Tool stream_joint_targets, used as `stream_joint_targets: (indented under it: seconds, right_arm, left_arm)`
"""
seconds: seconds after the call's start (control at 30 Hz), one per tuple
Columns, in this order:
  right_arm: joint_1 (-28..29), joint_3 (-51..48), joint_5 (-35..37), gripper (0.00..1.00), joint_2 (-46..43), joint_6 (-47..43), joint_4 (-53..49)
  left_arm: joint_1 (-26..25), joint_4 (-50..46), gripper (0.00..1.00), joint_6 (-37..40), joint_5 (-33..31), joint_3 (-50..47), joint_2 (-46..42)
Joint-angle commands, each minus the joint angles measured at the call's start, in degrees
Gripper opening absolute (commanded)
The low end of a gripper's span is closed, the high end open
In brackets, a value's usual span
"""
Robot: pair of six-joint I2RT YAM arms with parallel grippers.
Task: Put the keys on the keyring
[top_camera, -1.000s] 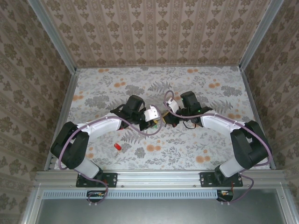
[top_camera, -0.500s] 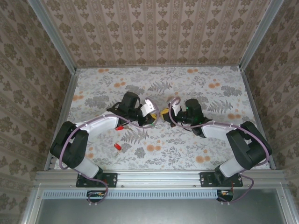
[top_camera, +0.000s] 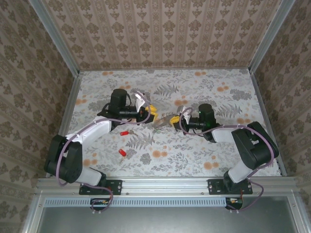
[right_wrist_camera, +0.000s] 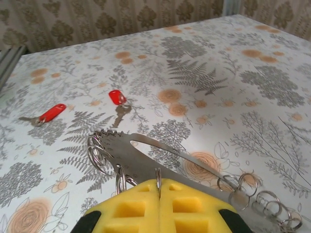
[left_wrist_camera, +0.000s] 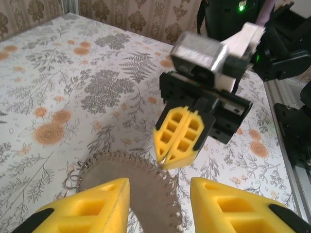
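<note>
Left tool point(left_wrist_camera: 159, 195): I see its jaws apart, nothing between them.
Right tool point(right_wrist_camera: 158, 190): pinched shut on the keyring's edge.
Red keys point(right_wrist_camera: 116, 96) point(right_wrist_camera: 52, 112): loose on the table point(right_wrist_camera: 218, 73), beyond the keyring.

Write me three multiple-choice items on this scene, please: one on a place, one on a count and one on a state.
1. Where do the red-headed keys lie? A on the table, apart from the keyring; B threaded on the keyring; C under the keyring.
2. How many red-headed keys show? A one; B two; C four.
3. The jaws of the right gripper are: A wide open; B shut on the keyring; C shut on a key.
Key: 1A, both lie loose on the table; 2B, two red heads show; 3B, its yellow fingers meet on the keyring's edge.
</note>
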Motion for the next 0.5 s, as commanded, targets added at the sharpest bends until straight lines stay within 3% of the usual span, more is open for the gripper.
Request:
stream_joint_targets:
  seconds: [0.0, 0.1, 0.33, 0.47]
  right_arm:
    - [-0.68, 2.19, -8.58, 0.0, 0.48, -6.24, 0.07]
    - [-1.55, 3.49, -10.2, 0.0, 0.48, -7.39, -2.25]
    - [-3.05, 5.36, -12.79, 0.0, -0.24, -7.46, -5.52]
    - [-3.98, 6.22, -14.07, 0.0, -0.68, -8.29, -8.26]
  left_arm:
    - [0.03, 1.79, 0.37, 2.18, 3.56, 2.64, 4.52]
    - [-0.26, 0.09, 0.37, 3.96, 5.72, 7.51, 9.77]
    - [-4.6, -11.55, 0.35, 16.82, 8.89, 14.83, 16.68]
    - [-5.3, -12.27, 0.33, 18.12, 8.34, 15.31, 18.04]
